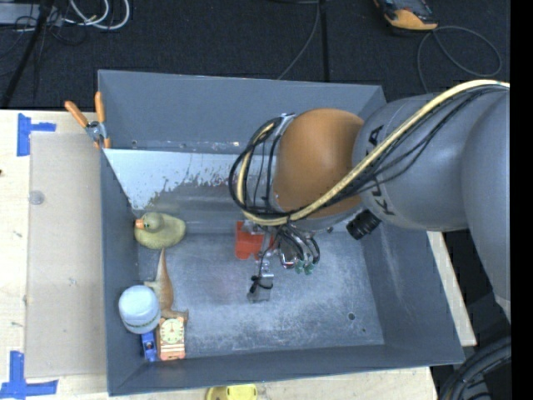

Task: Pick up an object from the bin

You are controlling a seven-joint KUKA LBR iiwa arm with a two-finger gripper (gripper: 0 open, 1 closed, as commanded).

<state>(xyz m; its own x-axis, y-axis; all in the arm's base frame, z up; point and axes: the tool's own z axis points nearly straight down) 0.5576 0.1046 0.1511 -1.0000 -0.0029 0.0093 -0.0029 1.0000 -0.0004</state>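
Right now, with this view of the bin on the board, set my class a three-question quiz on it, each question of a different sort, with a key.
1. True or false: the yellow duck lies in the left part of the bin.
2. Fill in: in the view, the white-capped bottle lies ____ the yellow duck (above or below).
3. Which thing lies nearest the hand? A: the red block. B: the white-capped bottle. C: the yellow duck.

Key: 1 true; 2 below; 3 A.
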